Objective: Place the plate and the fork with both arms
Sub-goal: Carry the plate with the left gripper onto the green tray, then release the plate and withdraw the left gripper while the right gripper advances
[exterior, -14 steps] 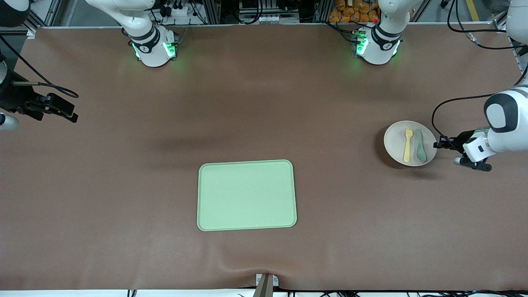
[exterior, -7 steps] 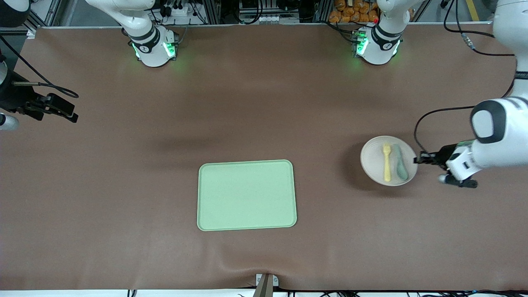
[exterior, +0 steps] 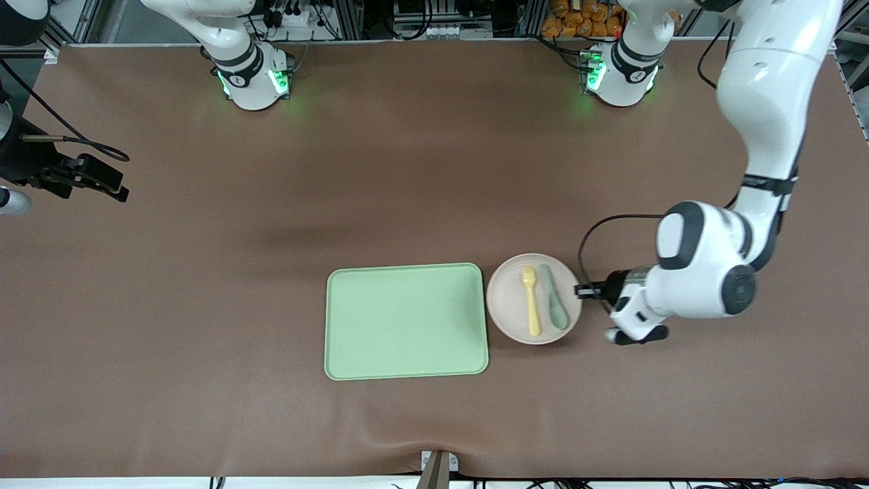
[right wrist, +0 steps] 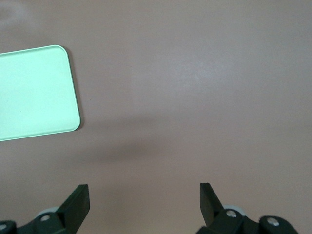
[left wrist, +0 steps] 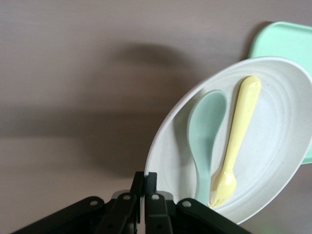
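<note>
Front view: brown table [exterior: 204, 326]; left tool [exterior: 581, 291] pinching plate [exterior: 509, 299] (beside tray [exterior: 406, 320]); right tool [right wrist: 144, 200] agape, idle.

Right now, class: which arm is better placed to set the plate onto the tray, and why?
Left. The left gripper is shut on the plate rim, holding it, fork and spoon aboard, beside the tray. The right gripper waits open at the right arm's end.

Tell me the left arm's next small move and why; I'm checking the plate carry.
Probably carry on toward the right arm's end until over the rectangular light-green tray. The left gripper is shut on the rim of the round off-white plate, which holds the pale-yellow plastic fork and grey-green spoon and sits just beside the tray, hardly over it.
</note>
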